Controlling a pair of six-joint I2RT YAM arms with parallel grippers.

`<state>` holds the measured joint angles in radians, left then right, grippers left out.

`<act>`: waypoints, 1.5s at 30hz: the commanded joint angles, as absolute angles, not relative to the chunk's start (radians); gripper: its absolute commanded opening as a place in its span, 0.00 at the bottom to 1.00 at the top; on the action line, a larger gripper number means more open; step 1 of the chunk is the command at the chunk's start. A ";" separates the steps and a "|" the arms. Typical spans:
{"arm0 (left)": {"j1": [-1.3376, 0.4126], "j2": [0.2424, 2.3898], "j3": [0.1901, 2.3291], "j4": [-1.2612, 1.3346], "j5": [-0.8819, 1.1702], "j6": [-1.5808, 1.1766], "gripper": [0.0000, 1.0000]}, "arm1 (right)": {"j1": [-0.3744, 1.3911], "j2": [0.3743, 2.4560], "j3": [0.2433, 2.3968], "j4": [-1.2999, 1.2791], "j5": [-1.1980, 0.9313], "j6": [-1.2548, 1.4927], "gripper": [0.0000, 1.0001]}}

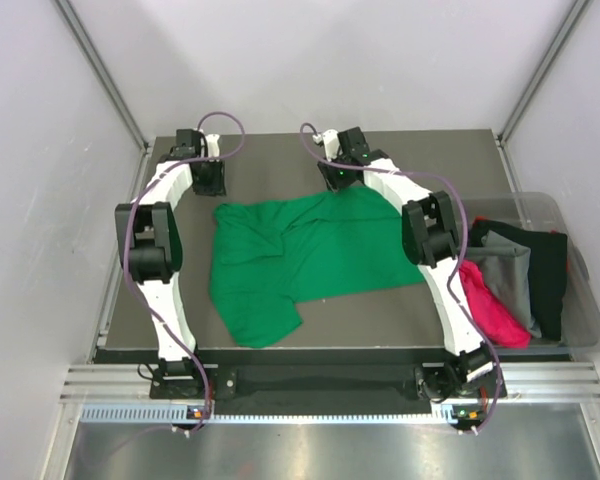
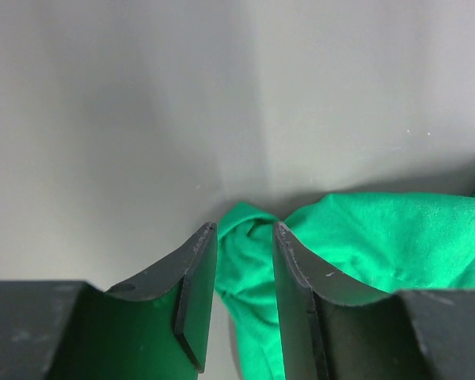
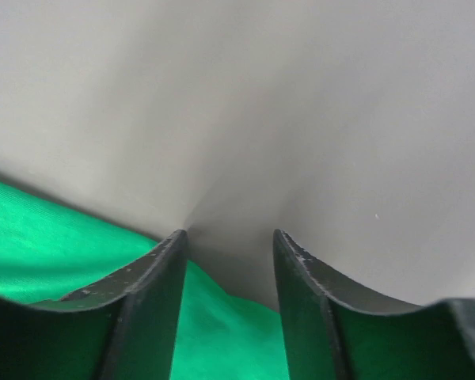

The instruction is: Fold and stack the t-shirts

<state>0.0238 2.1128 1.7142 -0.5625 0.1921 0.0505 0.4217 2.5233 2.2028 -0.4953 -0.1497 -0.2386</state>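
At far left, left gripper [image 2: 244,229]: jaws a narrow way apart, nothing seen clamped. The bright green soft fabric t-shirt [image 2: 364,237] shows through the gap and just past the tips; whether it touches them cannot be told.
At far middle, right gripper [image 3: 229,233]: jaws wider apart, holding nothing, with the flat dark grey table [image 1: 380,310] between the tips and green cloth beneath.
Green t-shirt: lies rumpled mid-table between the arms, one part reaching near left. Its far left corner is just beside the left gripper and its far edge is at the right gripper.
Clear plastic bin [image 1: 592,320]: at the table's right edge, beyond the right arm.
Bin contents: a bunched black t-shirt [image 1: 548,275], a grey t-shirt [image 1: 510,275] and a magenta-pink t-shirt [image 1: 492,312], touching one another.
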 commanded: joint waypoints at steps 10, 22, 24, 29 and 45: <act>0.025 1.888 1.586 -0.499 0.195 0.017 0.39 | 0.307 2.298 2.048 -0.449 -0.112 -0.282 0.55; 0.026 1.825 1.493 -0.486 0.209 0.037 0.39 | 0.129 2.244 1.916 -0.531 -0.166 -0.322 0.55; 0.025 1.833 1.488 -0.488 0.206 0.038 0.39 | 0.115 2.258 1.925 -0.543 -0.172 -0.324 0.55; 0.025 1.851 1.482 -0.482 0.193 0.040 0.39 | 0.101 2.292 1.939 -0.554 -0.196 -0.316 0.54; 0.041 1.923 1.534 -0.517 0.152 0.015 0.41 | 0.087 2.368 2.025 -0.629 -0.220 -0.287 0.00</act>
<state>0.0269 1.8881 1.4887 -0.5259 0.1593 0.0269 0.0978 2.3596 1.9842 -0.6437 -0.2390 -0.3084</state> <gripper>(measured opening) 0.404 0.046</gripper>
